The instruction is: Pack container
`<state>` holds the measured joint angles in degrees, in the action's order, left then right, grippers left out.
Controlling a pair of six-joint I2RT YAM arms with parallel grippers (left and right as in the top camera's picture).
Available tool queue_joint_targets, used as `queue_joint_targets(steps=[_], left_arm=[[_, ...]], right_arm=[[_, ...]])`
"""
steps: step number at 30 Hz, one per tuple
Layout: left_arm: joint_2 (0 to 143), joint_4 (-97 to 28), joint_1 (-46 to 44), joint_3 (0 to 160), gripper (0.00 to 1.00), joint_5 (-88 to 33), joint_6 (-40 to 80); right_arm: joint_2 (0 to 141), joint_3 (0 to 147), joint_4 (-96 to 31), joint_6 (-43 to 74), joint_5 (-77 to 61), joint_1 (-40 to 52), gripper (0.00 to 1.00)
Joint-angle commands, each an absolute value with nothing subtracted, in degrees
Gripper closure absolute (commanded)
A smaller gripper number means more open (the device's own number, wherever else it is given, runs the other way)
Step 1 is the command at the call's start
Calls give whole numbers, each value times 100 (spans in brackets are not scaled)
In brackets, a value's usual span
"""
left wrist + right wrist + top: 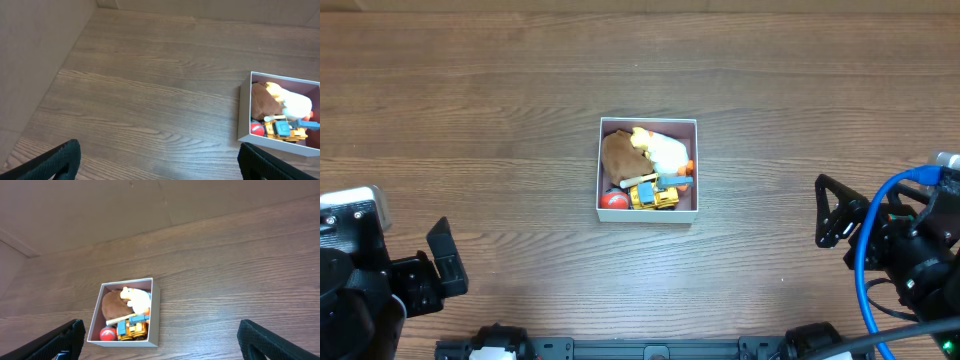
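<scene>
**Two grippers parked wide and empty; container loaded at frame centre**

1. Lower left of the overhead view: the left gripper sits low at the frame edge, well apart from the box. Its wrist view shows the two fingers spread to opposite bottom corners with nothing between them. Judgement: this is a stand-off posture that keeps the arm out of the working area.

2. Centre of the overhead view: the container rests flat on the wooden table, roughly midway between the arms, presumably so that either can reach it.
   - A brown plush and a white plush fill the upper part.
   - A yellow toy truck and a red ball lie along the lower wall.
   - The soft items lie against each other, and the truck touches the ball.
   - All contents appear to sit within the walls, and little of the bottom shows.
   - No loose toy shows on the wood in any of the three views.
   - Judgement: packing looks complete or nearly so.

3. Right of the overhead view: the right gripper points towards the box but is well apart from it. Its fingers are spread and it holds nothing, which the right wrist view confirms. A blue cable loops over that arm, clear of the box.
</scene>
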<state>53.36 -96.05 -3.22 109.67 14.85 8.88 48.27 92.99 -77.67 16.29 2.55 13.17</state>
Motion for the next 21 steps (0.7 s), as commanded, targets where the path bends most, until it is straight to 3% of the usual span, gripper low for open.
queue_joint_targets(steps=[1, 9, 21], left_arm=[[5356, -9581, -285, 10989, 0, 1555, 969], [5356, -9581, -285, 10989, 0, 1555, 969], [5356, -9581, -285, 10989, 0, 1555, 969]], right_arm=[[4827, 9338, -7804, 1621, 349, 1308, 0], [4497, 8923, -7356, 1601, 698, 799, 0], [2309, 4950, -5371, 1605, 639, 1, 0]])
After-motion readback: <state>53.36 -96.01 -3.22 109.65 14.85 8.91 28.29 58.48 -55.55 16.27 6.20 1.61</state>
